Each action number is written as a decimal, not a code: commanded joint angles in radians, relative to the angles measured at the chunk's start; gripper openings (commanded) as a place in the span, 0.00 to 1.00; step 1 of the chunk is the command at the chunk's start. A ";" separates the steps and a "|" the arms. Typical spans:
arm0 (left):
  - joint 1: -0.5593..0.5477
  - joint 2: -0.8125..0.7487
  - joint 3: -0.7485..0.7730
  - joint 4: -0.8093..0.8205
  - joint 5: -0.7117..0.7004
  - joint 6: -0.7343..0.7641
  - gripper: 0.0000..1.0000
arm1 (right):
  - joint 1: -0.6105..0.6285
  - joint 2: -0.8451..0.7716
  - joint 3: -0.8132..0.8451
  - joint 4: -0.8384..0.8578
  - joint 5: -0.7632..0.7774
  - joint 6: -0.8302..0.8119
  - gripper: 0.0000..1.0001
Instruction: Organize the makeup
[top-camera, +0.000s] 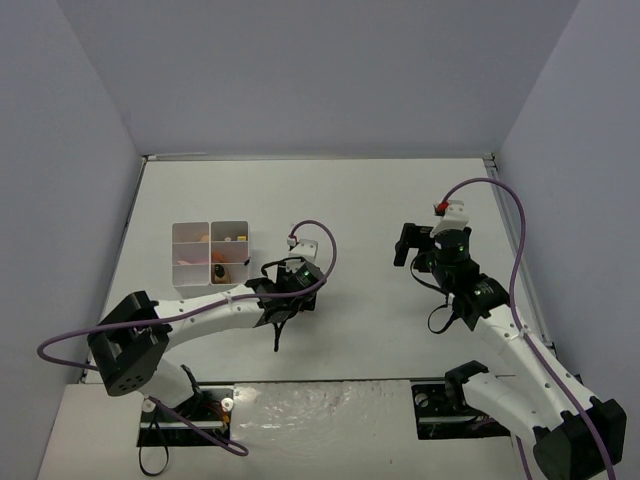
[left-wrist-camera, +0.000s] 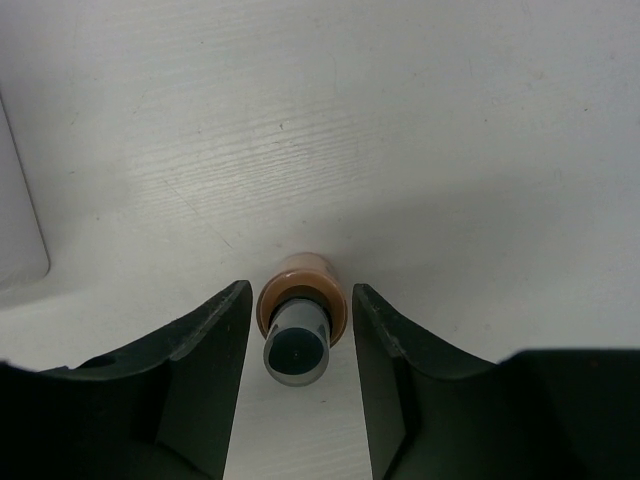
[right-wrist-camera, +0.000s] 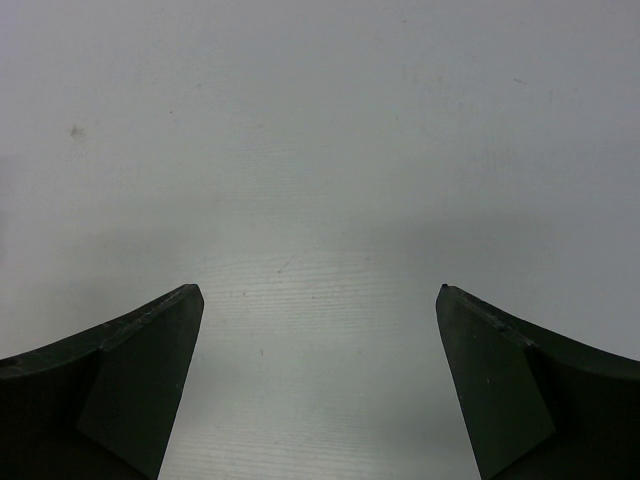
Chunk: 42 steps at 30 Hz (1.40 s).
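Left fingers (left-wrist-camera: 200, 370), parted, flank upright tan bottle (left-wrist-camera: 303, 285), cap (left-wrist-camera: 297, 350) up; right fingers (right-wrist-camera: 130, 370) spread.

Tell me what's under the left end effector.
A tan bottle with a dark cap stands upright on the table, between the fingers of the left end effector. In the top view the end effector itself covers the bottle.

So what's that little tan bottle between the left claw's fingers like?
The tan bottle is small and round, with a smooth, plastic-looking body and a dark grey cap on top, closed. It seems to stand upright on the white table, seen from above, between the two dark fingers of the left gripper. They flank it closely; whether they touch it I cannot tell.
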<state>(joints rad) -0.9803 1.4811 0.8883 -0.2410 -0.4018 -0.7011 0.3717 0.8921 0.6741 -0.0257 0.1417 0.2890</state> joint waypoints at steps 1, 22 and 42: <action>-0.010 -0.010 0.042 0.011 -0.013 -0.024 0.37 | -0.010 0.000 -0.002 0.064 0.003 0.009 1.00; 0.024 -0.281 0.147 -0.238 -0.230 0.050 0.00 | -0.011 0.002 -0.001 0.071 -0.009 0.004 1.00; 0.416 -0.385 0.023 -0.136 -0.062 0.191 0.00 | -0.013 -0.004 -0.004 0.076 -0.013 -0.002 1.00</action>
<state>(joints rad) -0.5908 1.1060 0.9001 -0.4585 -0.4813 -0.5473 0.3660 0.8921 0.6636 -0.0177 0.1234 0.2878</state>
